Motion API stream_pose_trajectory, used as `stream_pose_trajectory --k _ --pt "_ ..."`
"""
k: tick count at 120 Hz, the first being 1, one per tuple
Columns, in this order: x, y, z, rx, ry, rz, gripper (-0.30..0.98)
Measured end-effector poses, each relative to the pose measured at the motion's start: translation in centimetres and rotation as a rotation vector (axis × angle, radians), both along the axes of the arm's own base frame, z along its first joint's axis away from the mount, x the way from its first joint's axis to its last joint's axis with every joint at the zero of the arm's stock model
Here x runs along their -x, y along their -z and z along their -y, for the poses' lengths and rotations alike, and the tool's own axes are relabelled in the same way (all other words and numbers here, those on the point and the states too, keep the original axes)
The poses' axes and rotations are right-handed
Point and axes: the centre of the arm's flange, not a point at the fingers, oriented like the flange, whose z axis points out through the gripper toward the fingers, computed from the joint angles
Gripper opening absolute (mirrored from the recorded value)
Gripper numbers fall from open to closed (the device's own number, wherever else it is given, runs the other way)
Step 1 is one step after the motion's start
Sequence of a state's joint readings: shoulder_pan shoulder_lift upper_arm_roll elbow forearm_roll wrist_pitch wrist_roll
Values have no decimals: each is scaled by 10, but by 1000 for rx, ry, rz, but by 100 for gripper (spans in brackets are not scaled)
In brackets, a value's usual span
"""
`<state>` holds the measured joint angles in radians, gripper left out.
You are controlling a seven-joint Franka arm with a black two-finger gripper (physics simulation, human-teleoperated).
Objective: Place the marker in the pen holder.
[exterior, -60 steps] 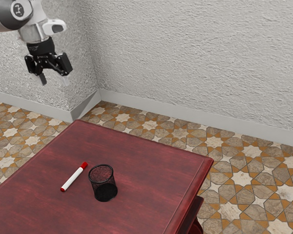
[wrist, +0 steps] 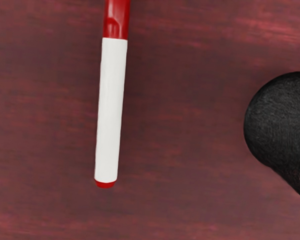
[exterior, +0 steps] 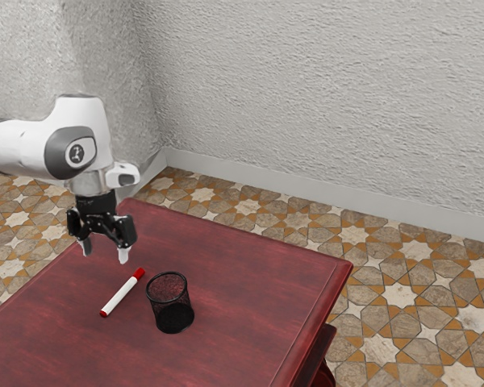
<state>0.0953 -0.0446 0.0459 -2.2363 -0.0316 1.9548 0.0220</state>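
Note:
My gripper [exterior: 103, 253] hangs above the table, over and slightly to the exterior view's left of the marker, its two fingers spread wide with nothing between them. The white marker [exterior: 122, 297] with a red cap lies flat on the table. Beside it, toward the exterior view's right and not touching it, stands the black mesh pen holder [exterior: 170, 302], upright, with no pen visible inside. In the wrist view, the marker [wrist: 110, 110] lies on the wood, and part of the dark pen holder [wrist: 277, 122] shows at the edge.
The dark red wooden table [exterior: 250, 266] carries both things. Beyond its edges lies a patterned tile floor [exterior: 403, 298], and a rough white wall [exterior: 331, 97] rises behind.
My arm has come down a long way toward the table and shifted a little to the exterior view's right. Marker and pen holder have stayed where they were.

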Motion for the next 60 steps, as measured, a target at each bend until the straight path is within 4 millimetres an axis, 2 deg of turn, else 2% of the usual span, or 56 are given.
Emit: stream_pose_trajectory --k 13,30,50,60 --pt "11 28 -7 -8 -24 22 68" --pt "21 68 3 -17 -9 35 60" --pt "17 92 13 -42 34 71 41" --pt "17 100 9 -47 29 76 34"
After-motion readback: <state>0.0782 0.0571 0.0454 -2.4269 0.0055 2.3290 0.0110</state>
